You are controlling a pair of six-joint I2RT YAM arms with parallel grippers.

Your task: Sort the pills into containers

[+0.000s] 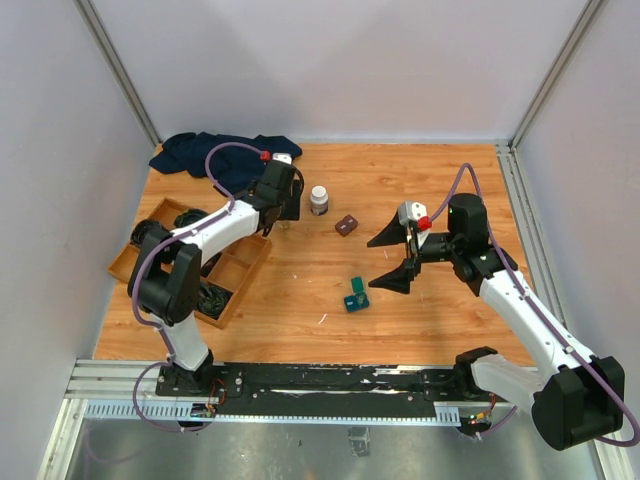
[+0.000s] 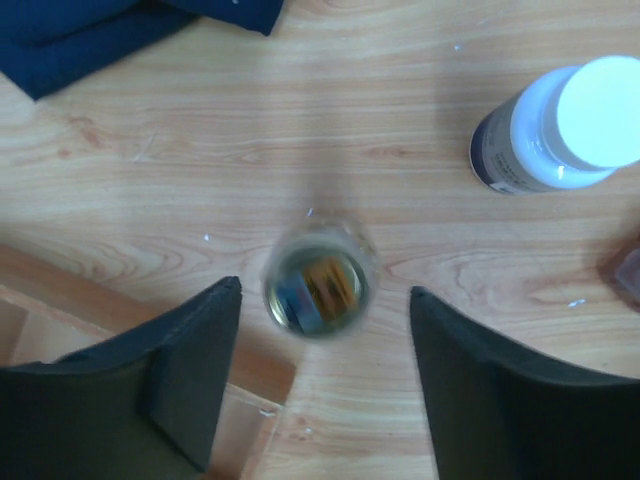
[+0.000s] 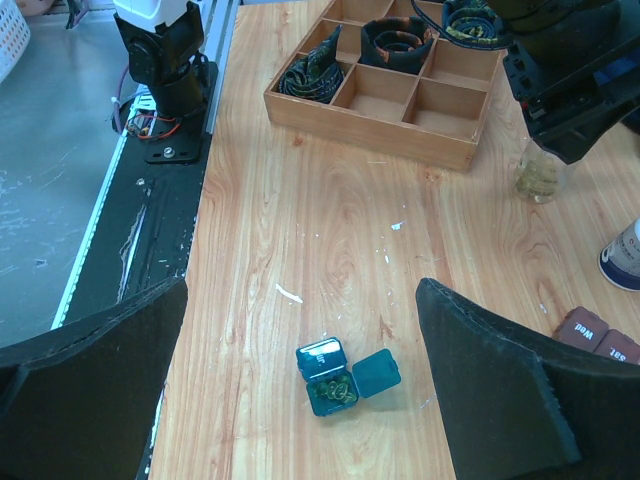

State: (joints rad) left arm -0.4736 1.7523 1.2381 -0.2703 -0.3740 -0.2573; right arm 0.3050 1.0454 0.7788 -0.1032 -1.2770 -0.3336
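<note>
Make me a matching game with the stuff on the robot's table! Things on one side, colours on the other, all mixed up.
Things:
1. cloth
2. open little case
3. bottle cap
4. compartment tray

Colours:
A. teal
B. wood-brown
C. white
D. dark blue

Right pairs: 1-D, 2-A, 3-C, 4-B.

Left arm (image 1: 215,228), right arm (image 1: 520,300), jaws apart
</note>
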